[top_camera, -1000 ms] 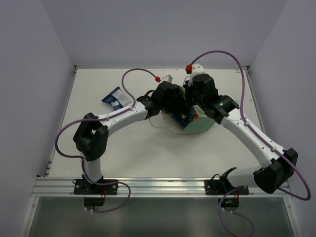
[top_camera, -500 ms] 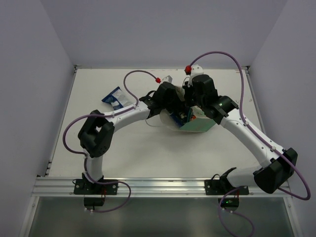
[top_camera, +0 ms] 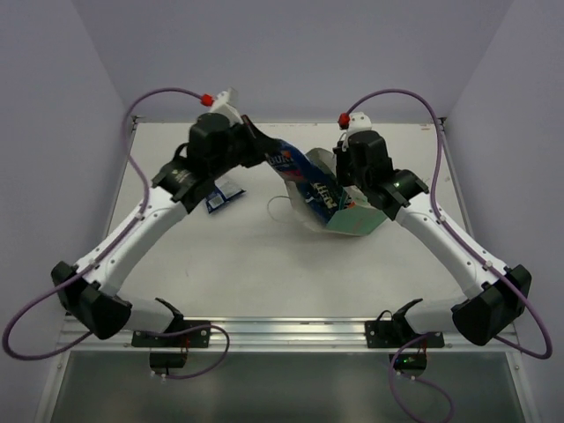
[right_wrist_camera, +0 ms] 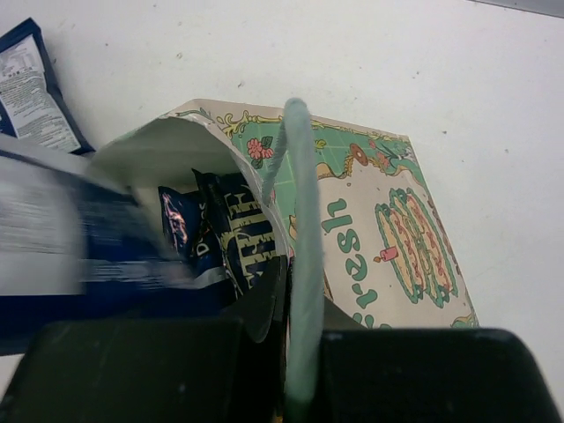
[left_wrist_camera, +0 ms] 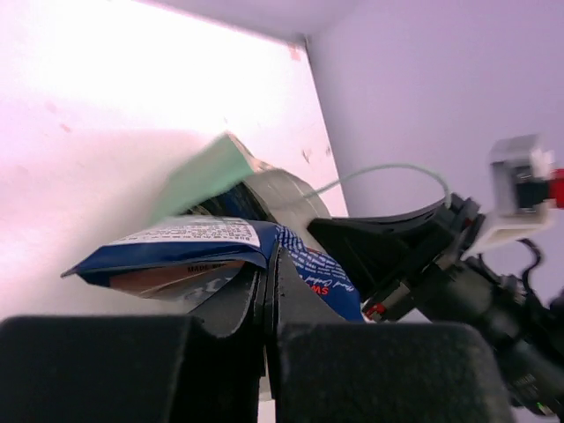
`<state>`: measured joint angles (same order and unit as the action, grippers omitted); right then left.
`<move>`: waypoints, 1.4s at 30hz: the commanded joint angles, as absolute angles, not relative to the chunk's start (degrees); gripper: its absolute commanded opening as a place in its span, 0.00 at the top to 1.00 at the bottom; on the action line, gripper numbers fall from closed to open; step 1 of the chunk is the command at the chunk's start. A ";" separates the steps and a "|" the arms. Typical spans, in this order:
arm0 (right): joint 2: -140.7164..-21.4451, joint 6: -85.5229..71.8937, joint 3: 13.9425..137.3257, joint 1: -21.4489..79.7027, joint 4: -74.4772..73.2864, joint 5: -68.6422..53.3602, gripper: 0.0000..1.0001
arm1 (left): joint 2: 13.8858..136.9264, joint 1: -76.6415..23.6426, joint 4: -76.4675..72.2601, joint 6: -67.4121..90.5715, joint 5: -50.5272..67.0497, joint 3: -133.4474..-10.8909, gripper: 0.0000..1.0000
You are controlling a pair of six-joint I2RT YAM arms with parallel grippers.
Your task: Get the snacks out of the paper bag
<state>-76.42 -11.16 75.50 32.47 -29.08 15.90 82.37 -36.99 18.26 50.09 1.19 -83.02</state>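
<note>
**Figure.** We recorded the small, tall mint-green paper bag (top_camera: 357,220) lying on its side on the white table (top_camera: 264,264), with its cream-lined mouth open toward the left arm. The right gripper (right_wrist_camera: 284,286) sat at that mouth with its jaws drawn together on the bag's rim, next to the printed side panel. A thin pale string handle (left_wrist_camera: 388,166) arched free beside the mouth. Up and to the left of the bag, the left gripper (left_wrist_camera: 267,264) was pressed tight on one edge of a flat, crinkly blue-and-white foil packet (top_camera: 304,176). This packet hung clear of the table and sloped down from the fingers toward the bag's mouth. Its lower end reached the rim, and we could not tell whether that end was inside the mouth or just outside it. In the right wrist view the packet showed only as a blur across the left of the opening. Inside the bag we saw a dark navy packet (right_wrist_camera: 238,233) with pale lettering, standing against the inner wall, and a further blue packet (right_wrist_camera: 176,220) touching it on the left. A second blue-and-white packet (right_wrist_camera: 31,97) lay flat on the table, well to the left of the bag and apart from it.
</note>
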 commanded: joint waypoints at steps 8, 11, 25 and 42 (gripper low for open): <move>-74.36 -11.25 74.62 30.41 -31.29 18.28 1.00 | 71.27 -13.12 31.82 32.36 3.34 -85.70 1.00; -74.36 -10.90 74.79 30.41 -31.38 17.41 1.00 | 76.00 -10.12 26.56 31.56 7.28 -84.12 1.00; -76.38 -9.49 75.50 30.41 -31.55 12.57 1.00 | 98.97 -9.67 -1.14 34.63 16.00 -80.17 0.65; -76.90 -8.00 76.64 30.67 -32.52 13.71 1.00 | 78.04 -33.38 19.43 47.37 4.57 -79.36 0.12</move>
